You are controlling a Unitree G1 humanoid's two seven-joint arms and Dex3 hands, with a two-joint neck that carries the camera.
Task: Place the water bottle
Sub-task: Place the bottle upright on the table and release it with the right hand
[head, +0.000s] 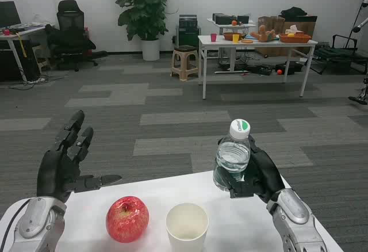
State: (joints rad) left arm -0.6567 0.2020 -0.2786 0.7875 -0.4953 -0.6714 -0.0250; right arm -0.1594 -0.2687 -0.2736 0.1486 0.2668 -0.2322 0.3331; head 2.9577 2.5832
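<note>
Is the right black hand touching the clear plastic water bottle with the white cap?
Touching. The head view shows the right hand with fingers wrapped around the water bottle, holding it upright.

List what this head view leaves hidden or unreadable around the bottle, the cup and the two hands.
- Water bottle: its far side is covered by the right hand. The cap print is too small to read.
- Paper cup: bottom cut off by the lower picture edge.
- Left hand: its palm side faces away.
- Apple: underside hidden.
</note>
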